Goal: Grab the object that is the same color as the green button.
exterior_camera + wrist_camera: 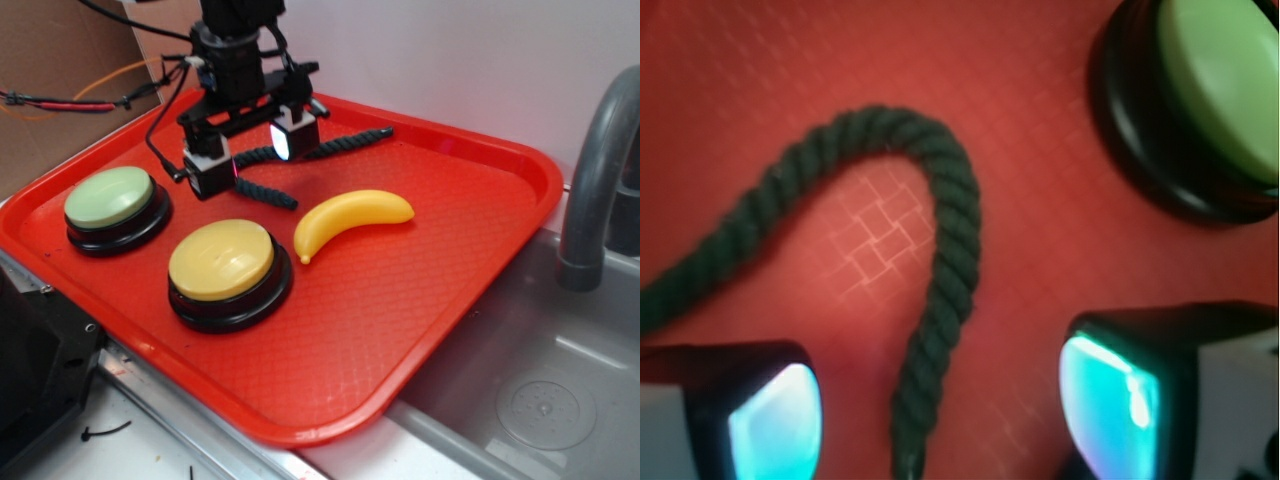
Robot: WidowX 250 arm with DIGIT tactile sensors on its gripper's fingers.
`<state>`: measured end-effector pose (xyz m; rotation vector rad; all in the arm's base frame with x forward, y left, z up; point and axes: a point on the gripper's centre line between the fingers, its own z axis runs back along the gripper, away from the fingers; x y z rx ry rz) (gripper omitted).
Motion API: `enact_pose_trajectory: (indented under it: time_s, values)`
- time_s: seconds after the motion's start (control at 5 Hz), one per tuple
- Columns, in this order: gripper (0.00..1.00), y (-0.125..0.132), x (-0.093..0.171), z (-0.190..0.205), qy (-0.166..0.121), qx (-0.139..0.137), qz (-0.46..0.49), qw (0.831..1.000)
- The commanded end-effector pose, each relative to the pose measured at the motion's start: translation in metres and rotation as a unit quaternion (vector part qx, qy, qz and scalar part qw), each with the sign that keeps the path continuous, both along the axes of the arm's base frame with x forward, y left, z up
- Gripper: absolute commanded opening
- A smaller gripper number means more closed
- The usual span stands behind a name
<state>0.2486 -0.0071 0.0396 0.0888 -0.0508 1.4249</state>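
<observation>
Exterior view shows a red tray (420,330) beside a grey sink (545,400). On the tray lie four things. The green button (109,197) sits near the left corner of the tray. A yellow button (221,260) sits just beside it, closer to the front edge. A yellow banana (350,218) lies near the middle of the tray. The dark green rope (345,142) lies near the back edge, bent and wavy.

The pincer (250,155) hangs over the rope, close to the tray. Its two fingers are apart, one on each side of the rope. They do not squeeze it.

Wrist view looks down between the fingers (1110,400). The rope (950,250) makes a bend like a hook on the red tray (1040,90). One end runs down through the gap between the fingers. The green button (1225,85) is at the top right corner of this view, apart from the rope.
</observation>
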Motion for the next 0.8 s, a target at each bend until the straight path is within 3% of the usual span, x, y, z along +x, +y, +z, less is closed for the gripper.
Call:
enact_pose_trajectory:
  time_s: [0.0,0.2,0.6]
  values:
    - [0.99,0.0003,0.007,-0.0195,-0.024,0.029,0.0,0.999]
    - [0.0,0.0005,0.0046,-0.0261,-0.041,0.044,0.008,0.998]
    - [0.0,0.0018,0.0037,-0.0284,-0.038,0.035,0.015,0.999]
